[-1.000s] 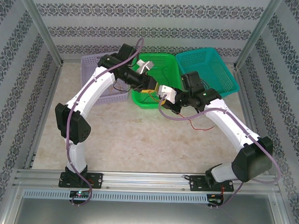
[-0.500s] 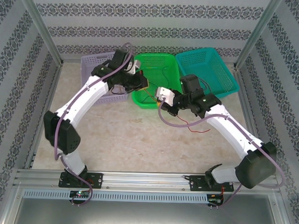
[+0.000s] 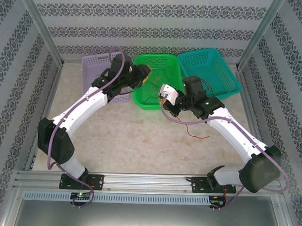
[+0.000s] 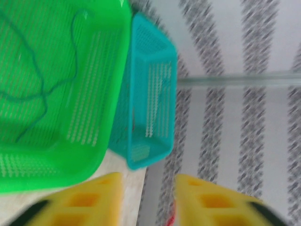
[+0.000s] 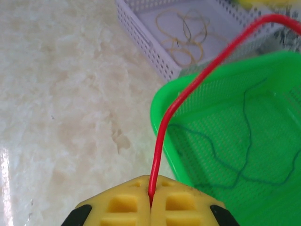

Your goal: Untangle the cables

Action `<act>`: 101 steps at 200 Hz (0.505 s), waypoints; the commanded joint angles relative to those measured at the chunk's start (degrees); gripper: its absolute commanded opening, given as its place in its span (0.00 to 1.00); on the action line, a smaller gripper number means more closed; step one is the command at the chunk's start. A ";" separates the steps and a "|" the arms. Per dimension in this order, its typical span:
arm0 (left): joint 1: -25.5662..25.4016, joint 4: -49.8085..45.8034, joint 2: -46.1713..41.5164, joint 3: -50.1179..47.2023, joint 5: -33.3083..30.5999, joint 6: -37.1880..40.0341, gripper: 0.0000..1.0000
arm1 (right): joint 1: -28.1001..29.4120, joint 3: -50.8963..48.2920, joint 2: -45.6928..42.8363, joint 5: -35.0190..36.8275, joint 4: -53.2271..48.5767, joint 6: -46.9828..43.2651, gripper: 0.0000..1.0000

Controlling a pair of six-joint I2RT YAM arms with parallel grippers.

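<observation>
Three baskets stand in a row along the far edge of the counter (image 3: 140,142): the green basket (image 3: 146,102) in the middle, the teal basket (image 3: 212,70) touching its right side, and the lavender basket (image 3: 93,61) just beside its left side. The widest open room is the bare counter on the near side of the green basket, between the two arms; on the far side of the green basket the patterned wall closes the workspace. The right hand (image 3: 163,96) sits at the near right corner of the green basket, fingers clenched on the red cable (image 5: 162,127). From the fingers the cable rises and arcs over the rim of the green basket; a loose red stretch lies on the counter to the near right of the green basket. The left hand (image 3: 142,71) hovers over the left rim of the green basket, fingers (image 4: 94,197) spread apart, released. Inside the green basket lies the dark green cable (image 5: 244,117), loosely curved across the floor. Inside the lavender basket lie yellow-orange and brown cable loops (image 5: 183,33). The contents of the teal basket cannot be told
</observation>
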 commanded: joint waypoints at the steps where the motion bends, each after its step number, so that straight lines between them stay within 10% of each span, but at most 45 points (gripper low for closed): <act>1: 1.19 0.99 -2.24 3.35 -5.99 2.21 0.71 | -5.11 0.96 0.79 6.37 -1.66 2.78 0.00; 101: -1.40 -8.98 -13.47 -5.31 -7.81 13.43 0.73 | -24.14 37.73 34.72 32.08 16.83 9.10 0.00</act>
